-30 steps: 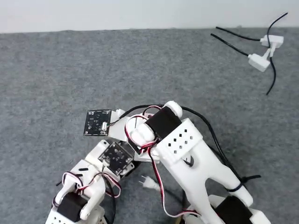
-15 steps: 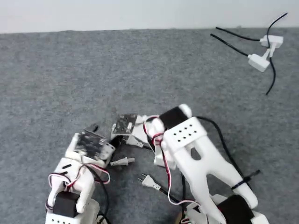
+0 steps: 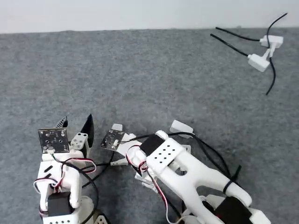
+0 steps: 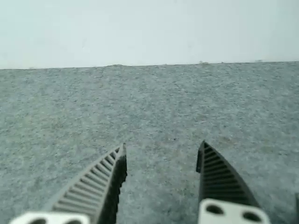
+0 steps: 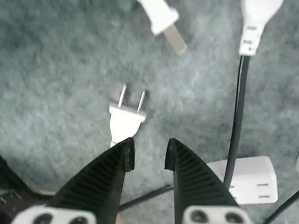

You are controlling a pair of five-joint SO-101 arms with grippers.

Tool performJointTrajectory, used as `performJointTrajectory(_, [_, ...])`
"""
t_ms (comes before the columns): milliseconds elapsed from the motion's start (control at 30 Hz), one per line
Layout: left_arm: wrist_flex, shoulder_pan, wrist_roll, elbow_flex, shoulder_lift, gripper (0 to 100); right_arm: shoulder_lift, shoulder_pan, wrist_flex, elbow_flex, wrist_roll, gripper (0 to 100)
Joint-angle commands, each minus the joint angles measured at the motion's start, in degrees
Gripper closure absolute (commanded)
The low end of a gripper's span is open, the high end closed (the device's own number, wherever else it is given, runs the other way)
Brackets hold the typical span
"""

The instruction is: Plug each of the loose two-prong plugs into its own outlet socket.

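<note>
left tool and right tool, both parted; one two-prong plug nearby

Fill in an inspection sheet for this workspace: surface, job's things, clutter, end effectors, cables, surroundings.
Surface: grey carpet-like mat.
Job's things: white two-prong plug lies loose just beyond the right end effector's tips; second white plug lies farther off; white outlet block sits beside the cable; two white cabled connectors lie at the far corner.
Clutter: nothing seen.
End effectors: left end effector open over bare mat; right end effector narrowly open, holding nothing.
Cables: black cable runs past the outlet block.
Surroundings: pale wall.
</note>
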Motion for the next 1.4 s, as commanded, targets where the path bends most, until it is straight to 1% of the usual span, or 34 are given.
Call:
performJointTrajectory(0, [-2.8, -1.1, 0.7, -2.3, -0.4, 76, -1.8, -0.8, -2.2, 0.0, -1.3, 88.2])
performJointTrajectory(300, [-3.0, -1.0, 0.4, -2.3, -0.4, 76, -1.8, -0.7, -2.9, 3.3, -1.6, 88.2])
performJointTrajectory(433, [-3.0, -0.9, 0.4, -2.2, -0.4, 76, -1.8, -0.9, -3.6, 3.3, -5.3, 88.2])
performJointTrajectory(500, [-3.0, -0.9, 0.4, -2.2, -0.4, 76, -1.8, -1.0, -4.1, 3.9, -5.6, 88.2])
performJointTrajectory(767, [-3.0, -0.8, 0.4, -2.2, -0.4, 76, -1.8, -6.7, -11.6, 11.0, -5.9, 88.2])
performJointTrajectory(1133, [-3.0, -0.7, 0.4, -2.2, -0.4, 76, -1.7, -8.0, -11.9, 11.9, -6.0, 88.2])
performJointTrajectory(1267, [-3.0, -0.7, 0.4, -2.2, -0.4, 76, -1.7, -9.7, -15.9, 15.8, -6.0, 88.2])
performJointTrajectory(1367, [-3.0, -0.7, 0.4, -2.1, -0.4, 76, -1.8, -11.5, -16.3, 16.7, -5.9, 88.2])
